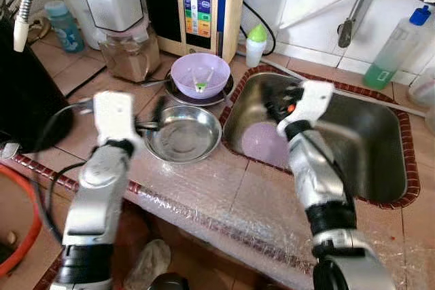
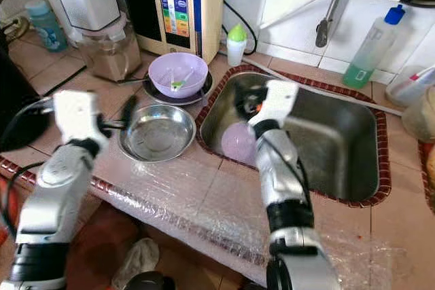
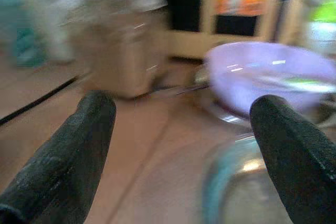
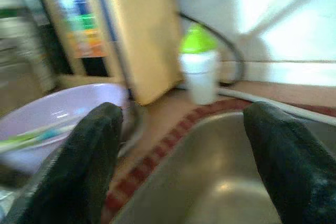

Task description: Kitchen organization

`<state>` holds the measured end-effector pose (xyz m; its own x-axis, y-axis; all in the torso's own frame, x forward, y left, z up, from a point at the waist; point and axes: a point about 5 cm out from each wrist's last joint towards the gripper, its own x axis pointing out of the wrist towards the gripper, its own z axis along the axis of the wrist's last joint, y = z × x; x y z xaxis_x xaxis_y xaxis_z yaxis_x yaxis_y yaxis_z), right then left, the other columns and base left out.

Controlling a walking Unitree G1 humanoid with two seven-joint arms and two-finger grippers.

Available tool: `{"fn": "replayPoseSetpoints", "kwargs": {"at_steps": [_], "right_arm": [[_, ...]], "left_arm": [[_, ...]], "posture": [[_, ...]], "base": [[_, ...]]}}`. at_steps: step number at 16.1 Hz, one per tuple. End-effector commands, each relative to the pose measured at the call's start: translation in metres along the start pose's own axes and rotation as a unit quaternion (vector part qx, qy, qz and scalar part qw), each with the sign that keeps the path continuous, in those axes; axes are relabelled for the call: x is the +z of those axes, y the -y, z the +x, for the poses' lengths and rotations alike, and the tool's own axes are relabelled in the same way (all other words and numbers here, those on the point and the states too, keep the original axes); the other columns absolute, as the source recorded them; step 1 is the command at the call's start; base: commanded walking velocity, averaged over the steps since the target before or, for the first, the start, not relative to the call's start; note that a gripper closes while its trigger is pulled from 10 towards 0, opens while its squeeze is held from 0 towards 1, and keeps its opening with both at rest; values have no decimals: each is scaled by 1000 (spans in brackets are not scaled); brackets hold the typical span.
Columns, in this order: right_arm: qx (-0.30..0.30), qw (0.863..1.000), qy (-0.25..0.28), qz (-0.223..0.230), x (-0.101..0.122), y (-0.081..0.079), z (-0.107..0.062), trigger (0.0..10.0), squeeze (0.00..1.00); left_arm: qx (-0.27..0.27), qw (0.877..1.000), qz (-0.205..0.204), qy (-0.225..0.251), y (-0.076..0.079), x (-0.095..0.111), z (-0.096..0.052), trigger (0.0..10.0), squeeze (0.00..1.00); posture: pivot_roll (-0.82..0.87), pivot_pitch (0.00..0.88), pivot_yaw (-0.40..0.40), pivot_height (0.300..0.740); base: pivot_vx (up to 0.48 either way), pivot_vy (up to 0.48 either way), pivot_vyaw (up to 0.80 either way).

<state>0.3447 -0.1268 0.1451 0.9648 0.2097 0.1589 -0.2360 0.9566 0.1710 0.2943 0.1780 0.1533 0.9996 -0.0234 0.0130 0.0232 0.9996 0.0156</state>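
Tiled kitchen bench (image 1: 224, 188) beside a steel sink (image 1: 380, 140). Steel bowl (image 1: 182, 134) on the bench, just ahead and right of the left claw (image 1: 151, 115), spread wide, empty. Lilac bowl (image 1: 200, 74) just behind. Right claw (image 1: 277, 103) over the sink's left part, gaping, empty, farther off.
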Motion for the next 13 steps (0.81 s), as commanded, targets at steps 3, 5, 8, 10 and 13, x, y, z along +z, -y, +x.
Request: {"fn": "replayPoseSetpoints", "kwargs": {"at_steps": [3,5,8,10,13], "right_arm": [[46,999,3,-22,1,-14,-6,10000,0],[62,998,5,-29,2,-20,-9,10000,0],[88,995,5,-46,4,-27,-13,10000,0],[86,995,2,-46,3,-26,-15,10000,0],[80,996,2,-49,4,-23,-18,10000,0]], "left_arm": [[37,998,-24,-49,-11,-17,-1,10000,1000],[29,995,-43,-84,-7,-23,3,10000,682],[-30,989,-83,-121,8,-28,6,10000,0],[-50,985,-89,-142,12,-33,5,2510,0],[-36,982,-84,-166,5,-41,1,0,0]], "posture": [[99,0,-16,740],[96,0,-15,740],[84,0,-6,740],[80,0,1,740],[70,0,7,740]], "base": [[0,0,0],[0,0,0],[0,0,0],[0,0,0],[0,0,0]]}}
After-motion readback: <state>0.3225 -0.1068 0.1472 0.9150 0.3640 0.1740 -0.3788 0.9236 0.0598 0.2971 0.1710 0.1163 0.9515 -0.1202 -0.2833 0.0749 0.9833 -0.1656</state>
